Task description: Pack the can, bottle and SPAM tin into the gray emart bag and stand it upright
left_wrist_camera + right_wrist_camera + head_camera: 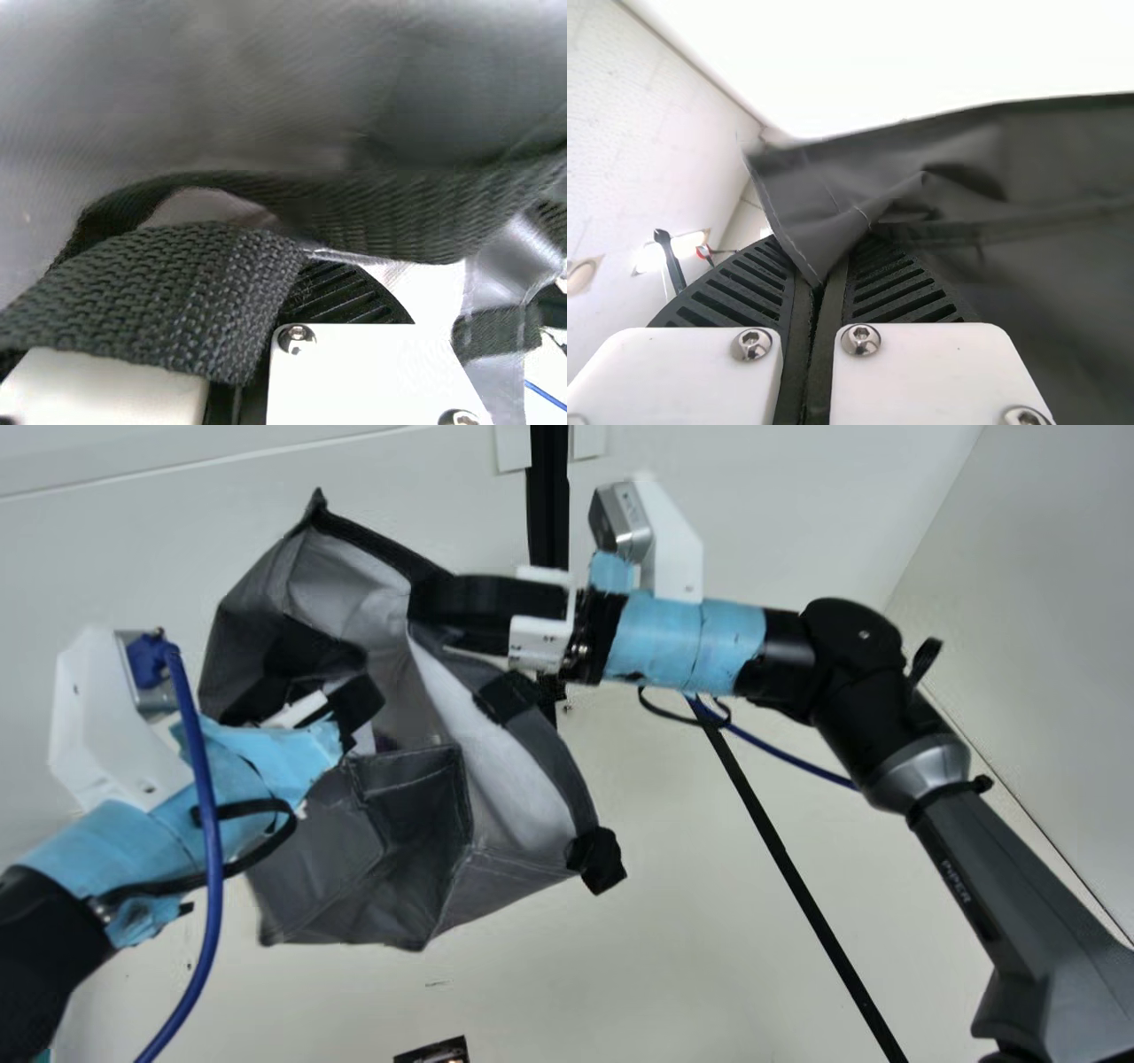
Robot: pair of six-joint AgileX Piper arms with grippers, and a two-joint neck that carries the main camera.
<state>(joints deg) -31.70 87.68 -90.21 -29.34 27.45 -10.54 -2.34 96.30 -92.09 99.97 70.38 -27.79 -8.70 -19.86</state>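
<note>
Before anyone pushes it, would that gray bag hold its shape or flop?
The bag will probably flop: its cloth creases where the right pincer grips it. The lower panels have straighter edges, so may be stiffer, yet could buckle.

In the main view, a black strap and the mouth of the gray bag (407, 797) partly hide the left gripper (304, 710). Below the bag, the bottom edge cuts off a dark object (436, 1052). The left wrist view blurs the bag's cloth; the right crops it.
</note>
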